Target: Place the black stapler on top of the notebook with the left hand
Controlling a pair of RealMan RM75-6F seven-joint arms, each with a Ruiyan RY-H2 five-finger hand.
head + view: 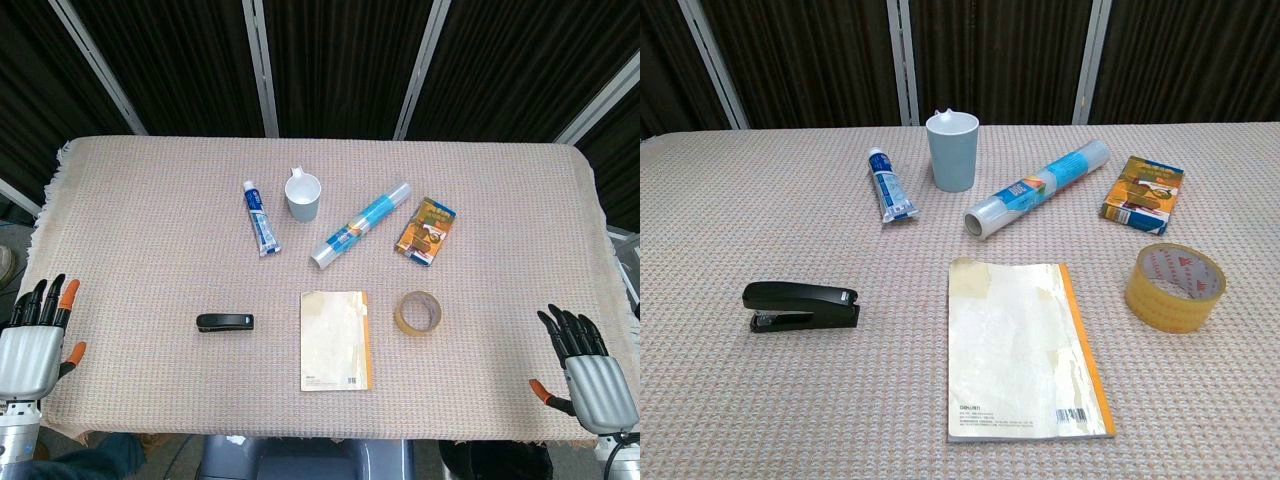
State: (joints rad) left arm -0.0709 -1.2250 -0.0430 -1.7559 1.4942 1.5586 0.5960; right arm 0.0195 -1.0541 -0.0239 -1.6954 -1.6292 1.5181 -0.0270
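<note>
The black stapler (225,323) (800,306) lies flat on the woven tablecloth, left of the notebook. The notebook (336,339) (1024,347) is cream with an orange spine edge and lies closed near the table's front. My left hand (35,340) hovers at the table's front left corner, fingers spread and empty, well left of the stapler. At the front right corner my right hand (585,370) is also open and holds nothing. Neither hand shows in the chest view.
A roll of tape (418,313) (1173,285) sits right of the notebook. Behind lie a toothpaste tube (261,217) (890,186), a pale blue cup (303,195) (952,150), a plastic-wrapped roll (361,224) (1038,187) and a small printed box (425,230) (1142,194).
</note>
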